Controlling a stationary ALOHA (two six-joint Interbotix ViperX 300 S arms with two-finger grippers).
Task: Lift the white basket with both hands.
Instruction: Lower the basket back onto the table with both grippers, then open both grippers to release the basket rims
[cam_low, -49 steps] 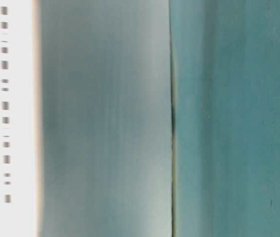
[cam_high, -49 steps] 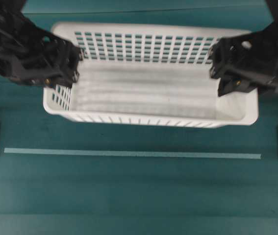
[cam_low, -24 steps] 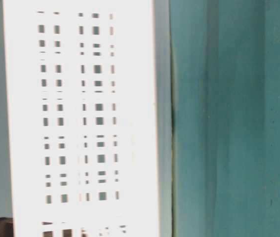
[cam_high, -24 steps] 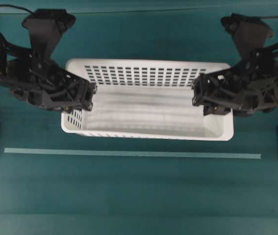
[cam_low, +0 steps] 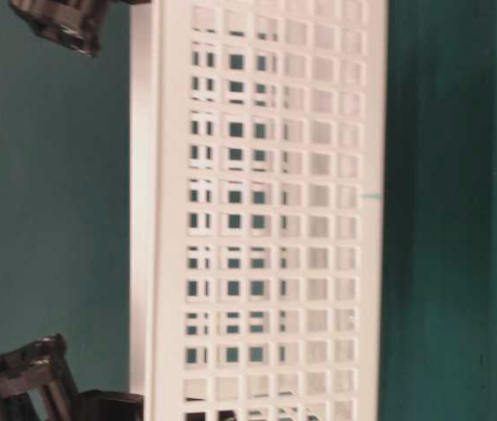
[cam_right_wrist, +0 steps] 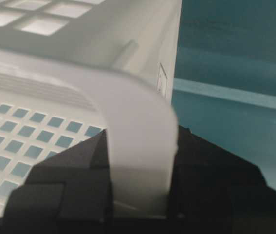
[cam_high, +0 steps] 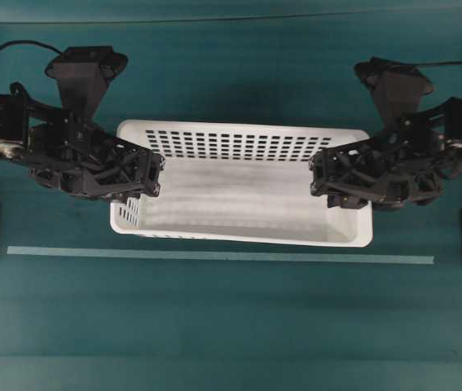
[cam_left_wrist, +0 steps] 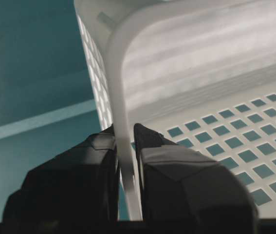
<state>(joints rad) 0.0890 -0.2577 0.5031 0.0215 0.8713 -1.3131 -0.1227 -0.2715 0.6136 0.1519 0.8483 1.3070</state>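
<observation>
I'm working in what looks like a robot lab: a bench (cam_high: 231, 326) covered in plain teal matting with a pale tape line (cam_high: 214, 256) marking a boundary across it. Two black arms bolted at its edges, cables trailing, point to a test rig rather than a home.

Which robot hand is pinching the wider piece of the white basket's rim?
The right hand. A broad band of the white plastic basket's rim sits between its fingers, while the left hand squeezes a thin edge.
</observation>
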